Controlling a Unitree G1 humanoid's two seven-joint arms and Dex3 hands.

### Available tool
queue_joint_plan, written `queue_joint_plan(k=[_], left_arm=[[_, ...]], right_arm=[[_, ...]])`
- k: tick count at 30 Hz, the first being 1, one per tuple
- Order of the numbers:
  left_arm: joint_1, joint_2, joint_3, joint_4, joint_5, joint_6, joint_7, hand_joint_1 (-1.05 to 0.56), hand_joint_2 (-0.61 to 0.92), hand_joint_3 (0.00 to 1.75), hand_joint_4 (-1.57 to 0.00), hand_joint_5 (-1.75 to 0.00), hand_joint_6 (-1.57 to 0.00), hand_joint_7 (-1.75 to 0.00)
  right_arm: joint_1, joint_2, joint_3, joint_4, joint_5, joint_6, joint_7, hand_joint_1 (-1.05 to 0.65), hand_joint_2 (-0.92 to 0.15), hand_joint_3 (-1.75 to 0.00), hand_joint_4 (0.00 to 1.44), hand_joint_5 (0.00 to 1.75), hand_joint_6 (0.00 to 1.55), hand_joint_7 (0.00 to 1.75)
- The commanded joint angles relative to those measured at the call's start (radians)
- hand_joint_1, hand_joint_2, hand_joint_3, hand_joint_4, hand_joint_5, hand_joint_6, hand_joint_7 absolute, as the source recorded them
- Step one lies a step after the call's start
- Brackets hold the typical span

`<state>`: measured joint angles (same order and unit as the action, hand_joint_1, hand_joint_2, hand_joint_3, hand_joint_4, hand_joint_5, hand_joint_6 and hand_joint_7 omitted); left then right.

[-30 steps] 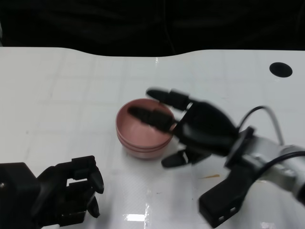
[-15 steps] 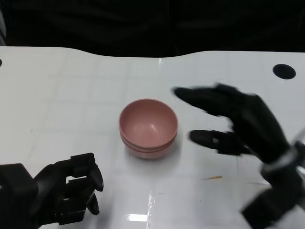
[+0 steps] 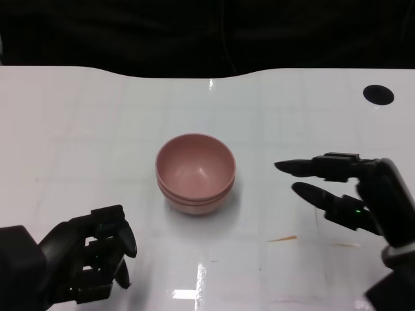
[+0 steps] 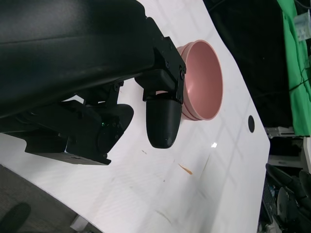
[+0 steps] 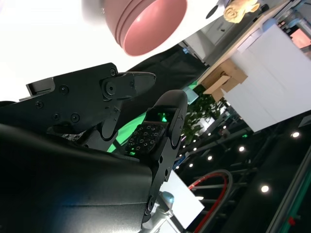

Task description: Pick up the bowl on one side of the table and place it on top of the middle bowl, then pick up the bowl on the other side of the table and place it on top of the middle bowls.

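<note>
A stack of pink bowls (image 3: pixel 195 172) stands nested in the middle of the white table (image 3: pixel 84 123); the same pink stack (image 4: pixel 201 80) shows in the left wrist view and the pink stack (image 5: pixel 146 22) in the right wrist view. My right hand (image 3: pixel 353 191) hovers to the right of the stack, apart from it, fingers spread toward it and holding nothing. At the lower left my left hand (image 3: pixel 84 256) sits near the table's front edge with its fingers curled in and nothing in them.
A black round hole (image 3: pixel 378 94) marks the table at the far right. A small orange-brown smear (image 3: pixel 283 239) lies on the surface in front of the right hand. The table's back edge meets a dark background.
My right hand has drawn back from over the stack to the right and toward me. The pink stack stays in the middle. The left hand has barely moved.
</note>
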<state>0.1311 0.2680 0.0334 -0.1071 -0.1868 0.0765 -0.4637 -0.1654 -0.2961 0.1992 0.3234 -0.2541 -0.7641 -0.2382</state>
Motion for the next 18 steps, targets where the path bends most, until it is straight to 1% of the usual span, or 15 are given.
queue_joint_plan(k=[1, 2, 4, 6, 7, 9, 12, 16, 18], left_arm=[[-0.017, -0.011, 0.06, 0.067, -0.095, -0.015, -0.039, 0.25, 0.83, 1.07, -0.72, -1.75, -0.6, -1.75], [-0.02, -0.011, 0.063, 0.074, -0.102, -0.016, -0.042, 0.25, 0.83, 1.08, -0.72, -1.75, -0.6, -1.75], [-0.025, -0.013, 0.069, 0.092, -0.115, -0.028, -0.049, 0.26, 0.82, 1.1, -0.74, -1.75, -0.61, -1.75], [-0.029, -0.018, 0.076, 0.104, -0.127, -0.033, -0.052, 0.27, 0.81, 1.12, -0.76, -1.75, -0.63, -1.75], [-0.031, -0.02, 0.079, 0.109, -0.132, -0.036, -0.054, 0.27, 0.81, 1.13, -0.77, -1.75, -0.63, -1.75], [-0.033, -0.022, 0.084, 0.11, -0.138, -0.032, -0.05, 0.26, 0.8, 1.14, -0.77, -1.75, -0.64, -1.75], [-0.034, -0.03, 0.097, 0.106, -0.161, -0.004, -0.037, 0.24, 0.79, 1.14, -0.78, -1.75, -0.65, -1.75], [-0.033, -0.037, 0.108, 0.111, -0.182, -0.009, -0.047, 0.24, 0.79, 1.15, -0.78, -1.75, -0.65, -1.75], [-0.03, -0.037, 0.109, 0.107, -0.186, -0.01, -0.049, 0.23, 0.79, 1.17, -0.79, -1.75, -0.65, -1.75]], right_arm=[[0.229, 0.018, -0.065, -0.046, 0.404, 0.146, 0.222, -0.04, -0.71, -0.82, 0.83, 1.55, 0.85, 1.17], [0.239, 0.029, -0.074, -0.053, 0.464, 0.17, 0.263, -0.03, -0.71, -0.86, 0.82, 1.62, 0.82, 1.28], [0.247, 0.04, -0.094, -0.058, 0.544, 0.202, 0.334, -0.01, -0.7, -0.93, 0.83, 1.69, 0.78, 1.41], [0.254, 0.045, -0.119, -0.063, 0.612, 0.243, 0.411, -0.01, -0.64, -1.05, 0.86, 1.68, 0.78, 1.46], [0.257, 0.049, -0.132, -0.067, 0.637, 0.264, 0.445, -0.02, -0.62, -1.08, 0.87, 1.68, 0.79, 1.46], [0.26, 0.061, -0.16, -0.071, 0.678, 0.294, 0.506, -0.02, -0.6, -1.1, 0.88, 1.67, 0.8, 1.46], [0.266, 0.098, -0.193, -0.09, 0.734, 0.34, 0.566, -0.01, -0.59, -1.12, 0.91, 1.73, 0.8, 1.54], [0.281, 0.129, -0.23, -0.12, 0.753, 0.391, 0.613, -0.02, -0.55, -1.21, 0.93, 1.75, 0.75, 1.66], [0.29, 0.138, -0.245, -0.142, 0.772, 0.428, 0.64, -0.02, -0.54, -1.23, 0.93, 1.75, 0.73, 1.68]])
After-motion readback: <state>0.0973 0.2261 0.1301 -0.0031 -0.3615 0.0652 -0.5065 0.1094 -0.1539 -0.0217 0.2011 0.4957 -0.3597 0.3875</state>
